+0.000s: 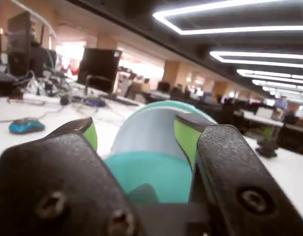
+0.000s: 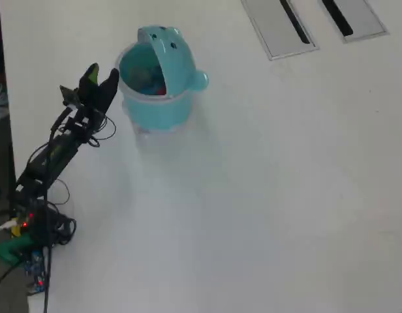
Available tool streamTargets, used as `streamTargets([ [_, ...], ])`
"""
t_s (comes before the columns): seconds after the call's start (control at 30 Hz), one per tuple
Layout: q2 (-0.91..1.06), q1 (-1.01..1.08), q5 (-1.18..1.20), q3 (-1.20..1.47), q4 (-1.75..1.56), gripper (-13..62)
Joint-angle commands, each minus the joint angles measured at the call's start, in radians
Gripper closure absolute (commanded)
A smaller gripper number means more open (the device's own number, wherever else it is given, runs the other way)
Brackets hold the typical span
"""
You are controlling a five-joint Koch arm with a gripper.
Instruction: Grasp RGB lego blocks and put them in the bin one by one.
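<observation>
The hand (image 2: 103, 76) hangs spread and empty just beside the bin (image 2: 155, 111), where a red block (image 2: 160, 90) lies inside.

The arm (image 2: 54, 153) is reaching from its base (image 2: 25, 228) at the lower left of the overhead view up and to the right, stretched long and thin. The tool (image 2: 102, 75) is sitting at its far end with two black jaws standing apart, a clear gap showing between them. In the wrist view the tool (image 1: 136, 130) is filling the lower part, and yellow-green pads (image 1: 186, 137) are lining the inner sides of both jaws.
</observation>
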Motion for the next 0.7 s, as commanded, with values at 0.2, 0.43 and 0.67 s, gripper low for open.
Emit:
streamTargets([
  [0.2,0.183,0.029,0.014,0.126,-0.123,21.9],
  [0.43,0.307,0.04,0.066,0.238,-0.115,21.9],
  [0.67,0.436,0.066,0.133,0.356,-0.107,21.8],
])
